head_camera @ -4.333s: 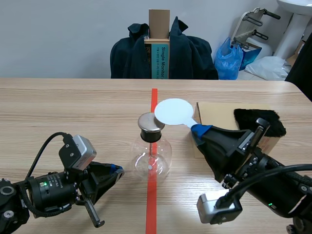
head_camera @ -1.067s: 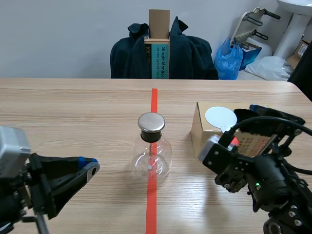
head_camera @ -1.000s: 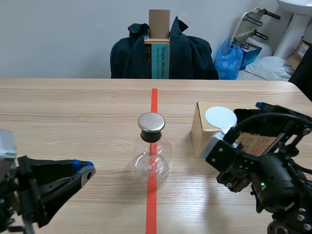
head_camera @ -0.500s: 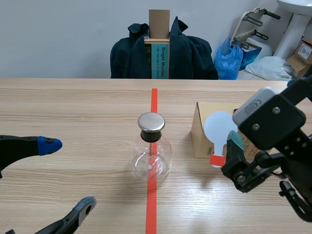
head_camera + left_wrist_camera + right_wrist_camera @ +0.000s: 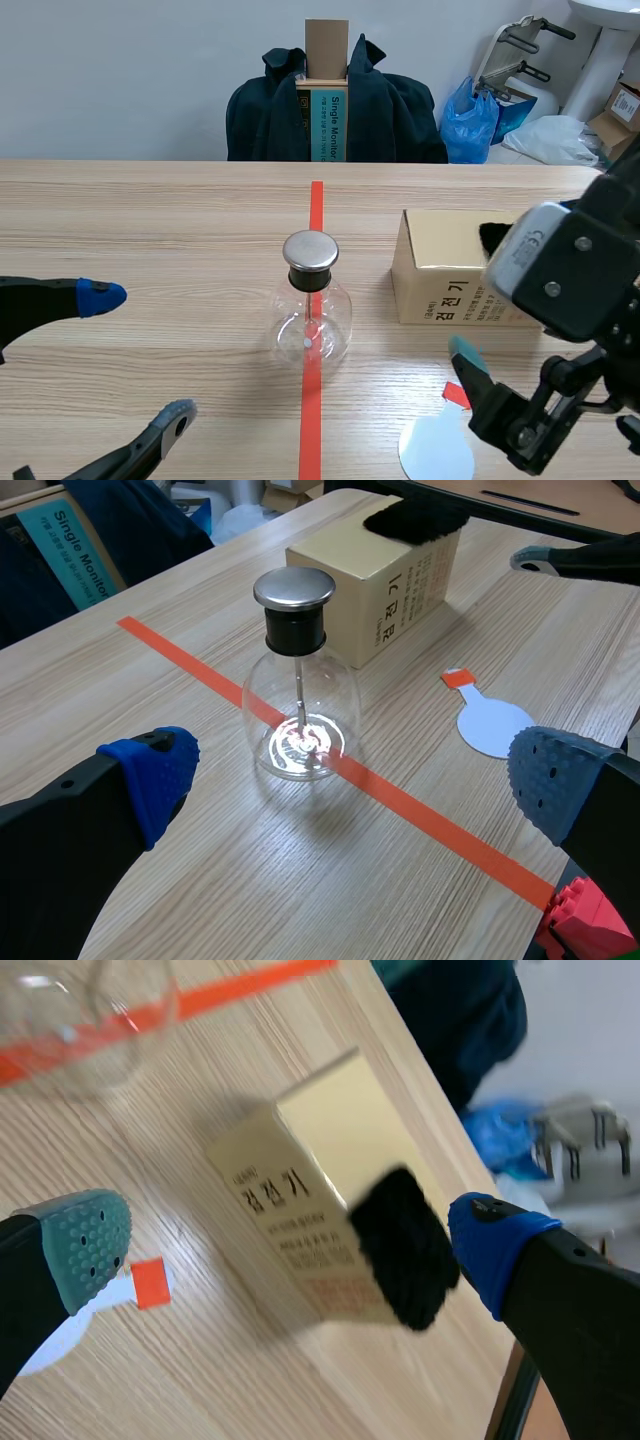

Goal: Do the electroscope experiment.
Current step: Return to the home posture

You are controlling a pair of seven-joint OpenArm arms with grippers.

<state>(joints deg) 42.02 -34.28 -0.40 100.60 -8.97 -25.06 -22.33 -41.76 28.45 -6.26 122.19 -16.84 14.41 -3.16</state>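
We log the table [image 5: 150, 210] first, wood, with a red tape [image 5: 316, 205] line down its middle. Above it the left gripper [image 5: 138, 358] is spread wide, blue pads [image 5: 150, 770] far apart, nothing held. We see the right gripper [image 5: 290, 1238] released too, one teal pad [image 5: 85, 1245] and one blue, nothing clamped. The box [image 5: 440, 270] stands ahead of the right fingers, in line with the gap between them. The flask [image 5: 311, 320] stands upright on the tape line, metal cap on top, ahead of the left fingers and centred between them; for the right gripper it sits far ahead, past the teal finger. Black fur [image 5: 400, 1245] lies on the box top, at the end nearer the blue right finger. The white paddle [image 5: 437, 450] lies flat on the table just beside the teal finger, red handle end toward the box, free of both grippers
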